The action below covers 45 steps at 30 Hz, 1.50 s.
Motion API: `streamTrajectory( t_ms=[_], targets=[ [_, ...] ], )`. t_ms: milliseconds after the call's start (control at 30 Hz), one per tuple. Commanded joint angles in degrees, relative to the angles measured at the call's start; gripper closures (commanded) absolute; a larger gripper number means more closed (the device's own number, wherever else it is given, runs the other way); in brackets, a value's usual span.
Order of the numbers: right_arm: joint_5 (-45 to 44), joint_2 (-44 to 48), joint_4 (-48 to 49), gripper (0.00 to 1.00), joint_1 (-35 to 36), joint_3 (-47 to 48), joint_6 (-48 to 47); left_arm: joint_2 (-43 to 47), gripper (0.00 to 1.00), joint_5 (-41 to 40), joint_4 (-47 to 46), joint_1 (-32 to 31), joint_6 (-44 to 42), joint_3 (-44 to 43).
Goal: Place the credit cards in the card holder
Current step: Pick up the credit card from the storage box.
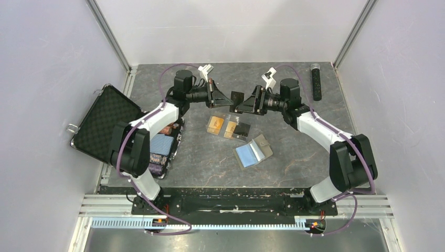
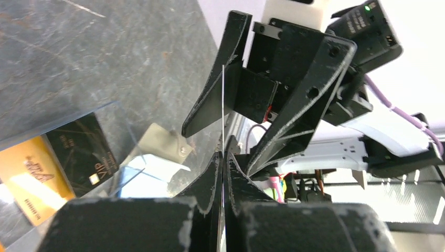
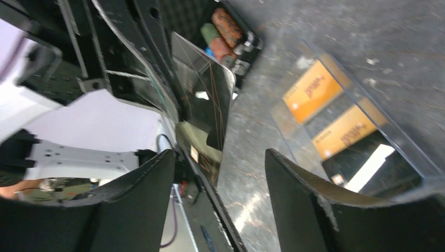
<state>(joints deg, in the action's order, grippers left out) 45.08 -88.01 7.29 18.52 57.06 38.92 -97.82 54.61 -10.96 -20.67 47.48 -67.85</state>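
My left gripper [image 2: 223, 160] pinches a thin, dark, gold-lined card [image 3: 207, 89]. It looks stiff, light, slippery; my open right gripper [image 3: 219, 157], at 3 o'clock, should squeeze its flat sides.

Probably a robotics lab cell: white panel walls [image 1: 47, 63] on aluminium framing [image 1: 109, 34] enclose a grey marbled worktop [image 1: 210, 157] carrying robot arms [image 1: 315, 126].

In my left wrist view the card [image 2: 223, 105] shows edge-on only; its face is hidden. From above, the left arm [image 1: 155, 118] covers part of the black case [image 1: 102, 123].
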Motion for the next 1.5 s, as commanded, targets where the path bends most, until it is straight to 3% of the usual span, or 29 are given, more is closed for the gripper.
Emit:
streamTrajectory(
  t_ms=[0, 67, 200, 267, 300, 433, 633, 867, 1100, 1467],
  targets=[
    [4.62, -0.39, 16.17, 0.37, 0.02, -1.71, 10.45, 0.57, 0.98, 5.20, -11.75, -0.15, 7.25, 0.74],
    [4.88, -1.21, 19.20, 0.46, -0.06, -1.91, 12.64, 0.48, 0.98, 5.73, -12.43, -0.12, 7.67, 1.09],
    [5.27, -2.96, 22.18, 0.80, 0.02, -1.68, 15.33, 0.79, 0.97, 6.02, -13.38, -0.16, 8.15, 2.31],
    [5.28, -3.35, 23.18, 0.96, -0.03, -1.84, 15.96, 1.00, 0.89, 5.67, -13.38, -0.15, 8.07, 2.86],
    [5.24, -3.38, 23.21, 1.00, 0.00, -1.86, 15.87, 1.23, 0.80, 5.08, -13.11, -0.11, 7.91, 3.28],
    [3.95, -3.01, 17.25, 1.00, -0.07, -1.46, 11.29, 2.01, 0.66, 2.49, -5.73, -0.16, 2.77, 3.08],
    [-0.69, -1.80, 3.34, 1.00, -0.84, -2.17, 2.19, 1.90, 0.66, -9.35, 26.52, -2.38, -17.15, -3.15],
    [-5.55, -0.93, -6.87, 1.00, -2.69, -2.53, -4.89, 0.09, 0.66, -20.14, 43.61, -8.96, -29.34, -4.53],
    [-8.05, -0.28, -14.43, 1.00, -4.38, -1.57, -10.23, -4.78, 0.70, -24.50, 46.47, -13.20, -30.88, -5.65],
    [-12.20, 3.75, -28.65, 1.00, -4.68, 1.16, -22.75, -18.75, 0.72, -26.92, 42.56, -14.66, -28.61, -18.50]
  ],
)
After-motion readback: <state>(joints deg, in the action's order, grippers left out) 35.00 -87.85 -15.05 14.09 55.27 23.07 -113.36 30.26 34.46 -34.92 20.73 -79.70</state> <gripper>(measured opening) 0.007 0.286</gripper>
